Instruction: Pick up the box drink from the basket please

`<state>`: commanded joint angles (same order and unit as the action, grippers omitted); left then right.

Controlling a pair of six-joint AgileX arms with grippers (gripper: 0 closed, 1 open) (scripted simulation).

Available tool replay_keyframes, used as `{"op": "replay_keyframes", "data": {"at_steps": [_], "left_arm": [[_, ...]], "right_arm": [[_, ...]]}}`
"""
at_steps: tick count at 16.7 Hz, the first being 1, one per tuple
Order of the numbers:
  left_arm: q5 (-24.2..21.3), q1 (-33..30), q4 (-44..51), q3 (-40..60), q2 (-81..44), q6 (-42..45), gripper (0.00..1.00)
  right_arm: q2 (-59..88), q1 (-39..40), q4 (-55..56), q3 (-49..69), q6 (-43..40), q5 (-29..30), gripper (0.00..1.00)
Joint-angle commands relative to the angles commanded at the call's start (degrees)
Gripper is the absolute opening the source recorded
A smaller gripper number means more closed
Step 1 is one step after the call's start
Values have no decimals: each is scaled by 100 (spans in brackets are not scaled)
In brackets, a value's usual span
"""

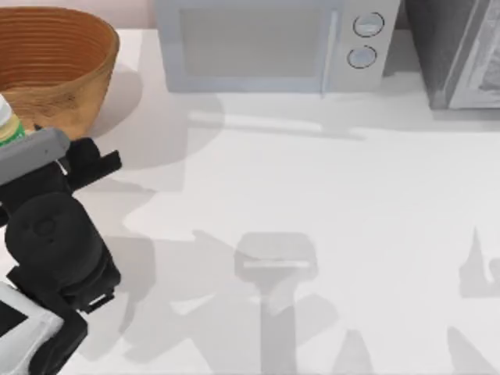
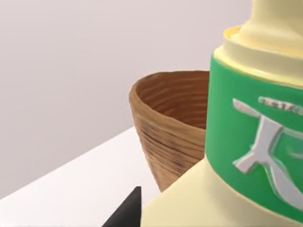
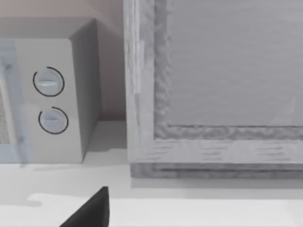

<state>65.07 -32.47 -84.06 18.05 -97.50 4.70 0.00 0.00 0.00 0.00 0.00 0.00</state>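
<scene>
The basket (image 1: 55, 62) is cut off at the top view's left edge. The box drink (image 1: 9, 123) is a sliver there, its lower part hidden behind the left arm (image 1: 51, 234).

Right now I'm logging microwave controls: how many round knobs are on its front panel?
2: upper knob and lower knob, stacked on the microwave panel's right side.

Rendered kitchen-style tabletop: a microwave (image 1: 266, 43) stands at the back of a white table (image 1: 328, 195), a woven basket (image 1: 55, 66) just left of it.
</scene>
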Motion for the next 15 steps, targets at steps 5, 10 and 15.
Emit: {"op": "replay_keyframes", "data": {"at_steps": [5, 10, 15], "left_arm": [[0, 0, 0, 0, 0, 0, 68], [0, 0, 0, 0, 0, 0, 100], [0, 0, 0, 0, 0, 0, 100]], "right_arm": [[0, 0, 0, 0, 0, 0, 100], [0, 0, 0, 0, 0, 0, 100], [0, 0, 0, 0, 0, 0, 100]]}}
